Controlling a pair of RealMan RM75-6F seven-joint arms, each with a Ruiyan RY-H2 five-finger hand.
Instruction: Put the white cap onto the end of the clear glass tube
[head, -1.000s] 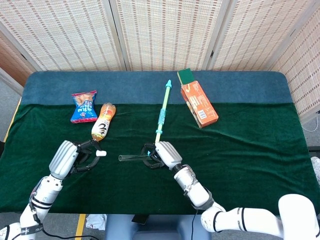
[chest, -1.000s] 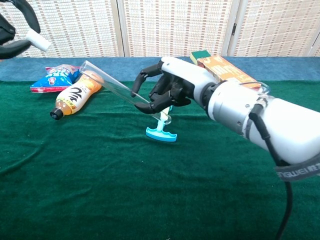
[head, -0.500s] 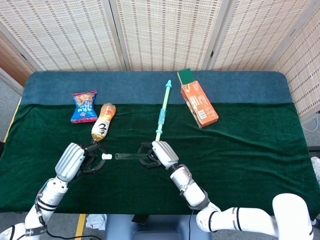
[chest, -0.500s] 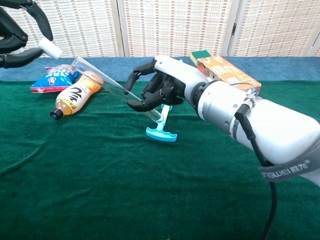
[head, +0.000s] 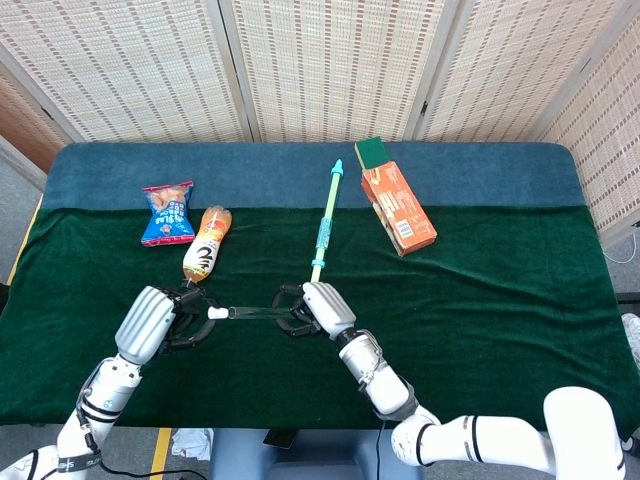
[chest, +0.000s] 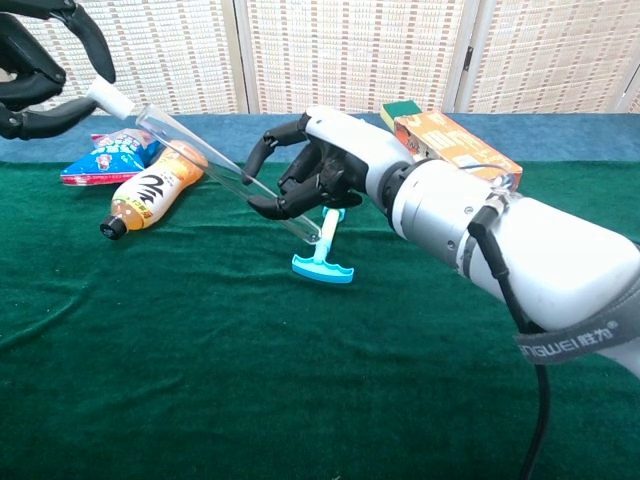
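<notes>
- Green cloth covers the desk (head: 480, 300).
- The right hand (chest: 310, 175) grips the clear glass tube (chest: 200, 165) above it.
- The left hand (head: 160, 318) pinches the white cap (chest: 108, 97) in its fingers at the tube's open end.
- Only the chest view shows that mouth clearly.

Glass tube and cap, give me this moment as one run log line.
left robot hand: holds white cap | right robot hand: holds glass tube | cap at tube's open end

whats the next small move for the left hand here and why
Probably ease the left hand a little further toward the right hand, along the tube's line. The white cap sits right at the open end of the clear glass tube, roughly in line, but the views don't show it seated.
</notes>
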